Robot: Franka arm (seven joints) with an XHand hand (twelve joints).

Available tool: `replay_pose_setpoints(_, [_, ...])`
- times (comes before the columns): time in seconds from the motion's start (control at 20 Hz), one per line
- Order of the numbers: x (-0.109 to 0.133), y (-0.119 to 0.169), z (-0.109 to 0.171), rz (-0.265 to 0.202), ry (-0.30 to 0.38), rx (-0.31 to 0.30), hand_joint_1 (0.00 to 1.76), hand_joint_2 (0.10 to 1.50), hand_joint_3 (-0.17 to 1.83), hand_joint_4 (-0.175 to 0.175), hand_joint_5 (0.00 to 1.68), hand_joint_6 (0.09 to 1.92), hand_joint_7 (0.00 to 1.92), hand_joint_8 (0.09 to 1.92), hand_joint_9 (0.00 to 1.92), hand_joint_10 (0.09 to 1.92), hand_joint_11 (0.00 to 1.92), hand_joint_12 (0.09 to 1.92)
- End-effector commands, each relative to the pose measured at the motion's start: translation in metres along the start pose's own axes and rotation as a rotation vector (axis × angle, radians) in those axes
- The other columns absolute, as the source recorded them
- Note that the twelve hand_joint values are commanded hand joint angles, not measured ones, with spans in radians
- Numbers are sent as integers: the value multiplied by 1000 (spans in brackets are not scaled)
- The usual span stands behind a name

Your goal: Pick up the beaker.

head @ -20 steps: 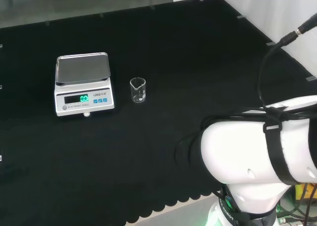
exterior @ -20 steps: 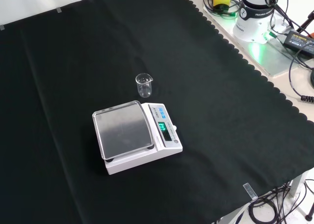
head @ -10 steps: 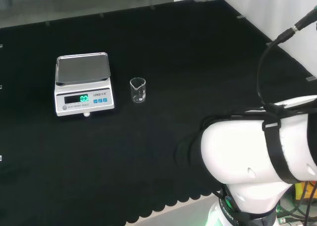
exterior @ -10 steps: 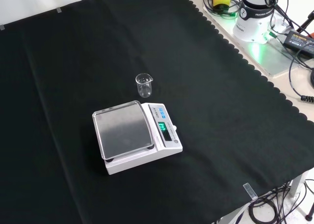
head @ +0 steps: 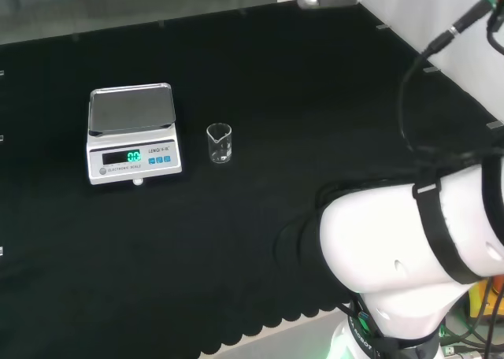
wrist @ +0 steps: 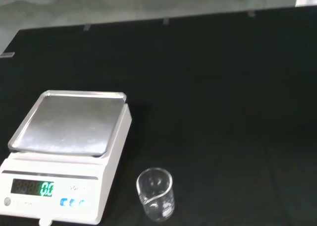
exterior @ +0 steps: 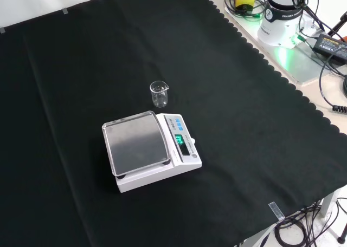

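Here a small clear glass beaker (head: 219, 143) stands upright, seemingly empty, beside the white steel-topped scale (head: 132, 134); fingers' state untellable.

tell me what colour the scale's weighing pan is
Silvery grey metal, on a white scale body; the pan shows best in the front view.

The scale (wrist: 64, 156) runs off the wrist view's edge, so its front corner is lost. The clear beaker (wrist: 156, 194) looks empty, and its markings are too small to make out. In the head view the arm's white link (head: 409, 249) is cropped at the right edge and covers the near corner of the black cloth (head: 315, 83).
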State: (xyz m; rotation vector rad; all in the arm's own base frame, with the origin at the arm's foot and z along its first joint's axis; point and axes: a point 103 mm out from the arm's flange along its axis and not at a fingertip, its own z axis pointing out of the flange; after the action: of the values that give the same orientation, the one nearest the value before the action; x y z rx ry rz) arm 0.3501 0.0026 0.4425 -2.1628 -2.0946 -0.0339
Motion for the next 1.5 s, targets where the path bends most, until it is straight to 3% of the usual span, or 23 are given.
replay_pose_setpoints(0.05, [6, 37, 33, -36, 101, 45, 202, 933, -38, -2, 35, 87, 0, 285, 0, 413, 0, 1467])
replay_pose_setpoints(1.05, [17, 69, 136, -39, 244, 241, 214, 924, -34, -9, 57, 87, 0, 376, 0, 523, 0, 1484])
replay_pose_setpoints(1.5, [23, 85, 177, -12, 234, 256, 249, 918, -35, -13, 67, 87, 0, 393, 0, 541, 0, 1486])
